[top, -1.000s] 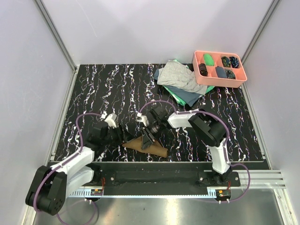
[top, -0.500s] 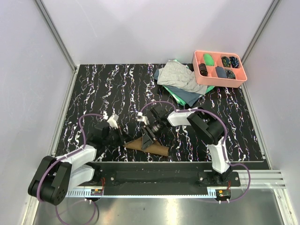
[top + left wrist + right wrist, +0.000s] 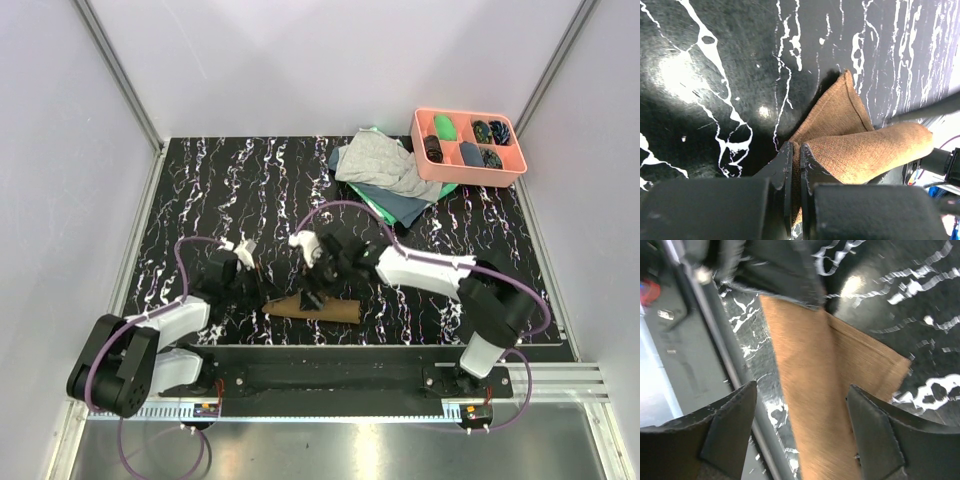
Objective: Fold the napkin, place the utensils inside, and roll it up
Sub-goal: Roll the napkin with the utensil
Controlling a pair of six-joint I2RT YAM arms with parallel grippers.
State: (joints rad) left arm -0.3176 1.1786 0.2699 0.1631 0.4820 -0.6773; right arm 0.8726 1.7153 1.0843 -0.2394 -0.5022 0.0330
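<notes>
1. The left gripper (image 3: pixel 795 155) is clenched on the napkin (image 3: pixel 325 309). Its two fingers stand almost together with a thin fold of the brown cloth pinched between them at the napkin's left end.
2. The right gripper (image 3: pixel 800 415) is released. Its fingers (image 3: pixel 727 425) are spread wide, one on each side of the brown cloth, and hold nothing. Whether the tips touch the fabric cannot be told.
3. The napkin is a long, narrow roll with a flat triangular flap sticking out at the end the left gripper holds. It lies on the tabletop (image 3: pixel 220 190) close to the near edge, a little left of the middle, between the two arms.
4. The utensils do not show in any view.
5. Toward the far right corner of the tabletop a rumpled grey cloth (image 3: pixel 380 160) lies on top of a green cloth (image 3: pixel 370 202), well apart from the napkin.
6. Just beside that pile, in the far right corner, sits a pink tray (image 3: pixel 470 179) with small dark and green items in its compartments.
</notes>
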